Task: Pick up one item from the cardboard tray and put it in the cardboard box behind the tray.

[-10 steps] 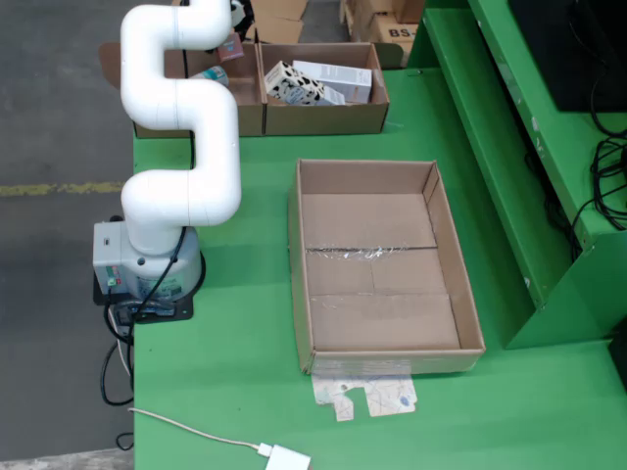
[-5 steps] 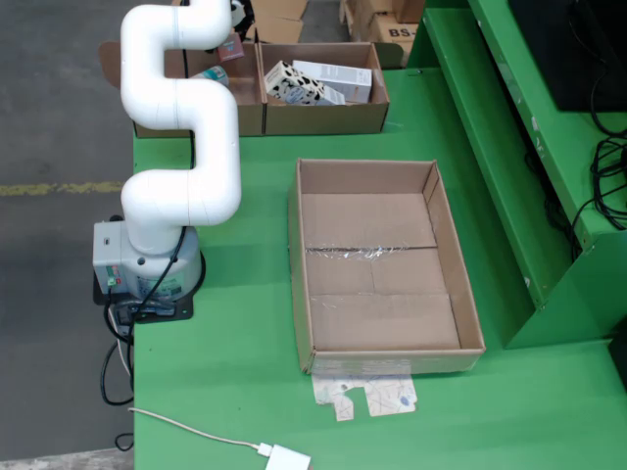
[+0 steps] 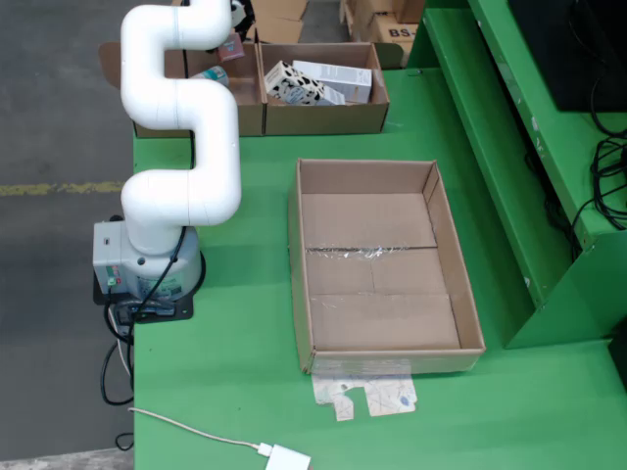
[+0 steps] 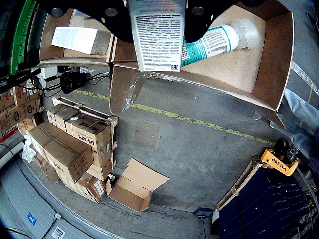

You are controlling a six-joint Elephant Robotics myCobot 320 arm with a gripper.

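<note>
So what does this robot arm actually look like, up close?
The arm is glossy white, built from fat rounded tubes joined like bent pipes. It rises from a grey boxy base on a black plate, with black cables trailing off the green table. In the camera riding on it, the gripper shows as black, with round screw heads.

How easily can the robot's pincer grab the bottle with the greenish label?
Probably not now. The pincer seems full already, holding a white carton, though the bottle lies uncovered in its open box.
</note>
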